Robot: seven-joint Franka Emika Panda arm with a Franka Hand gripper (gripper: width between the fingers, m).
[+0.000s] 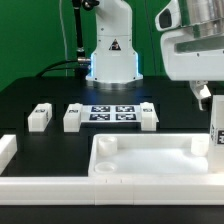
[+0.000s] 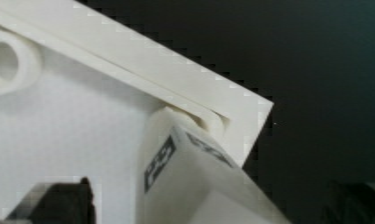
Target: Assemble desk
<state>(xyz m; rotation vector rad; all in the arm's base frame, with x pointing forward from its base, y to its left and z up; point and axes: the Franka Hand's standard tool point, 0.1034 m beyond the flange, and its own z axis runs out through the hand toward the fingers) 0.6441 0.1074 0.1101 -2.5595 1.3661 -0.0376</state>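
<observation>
The desk top (image 1: 150, 160), a large white rimmed tray, lies at the front of the black table. One white leg (image 1: 217, 128) stands upright in its corner at the exterior view's right. In the wrist view this tagged leg (image 2: 187, 160) sits at the top's corner (image 2: 228, 105), and a round socket (image 2: 3, 60) shows further along. My gripper (image 1: 207, 98) hangs just above this leg. Its jaws straddle the leg (image 2: 202, 205) with a gap showing beside one dark finger (image 2: 51, 205), so it is open. Three more legs (image 1: 39, 116) (image 1: 74, 117) (image 1: 148, 115) lie behind the top.
The marker board (image 1: 113, 112) lies between the loose legs, in front of the robot base (image 1: 110, 55). Low white rails (image 1: 40, 186) edge the table at the front and the exterior view's left.
</observation>
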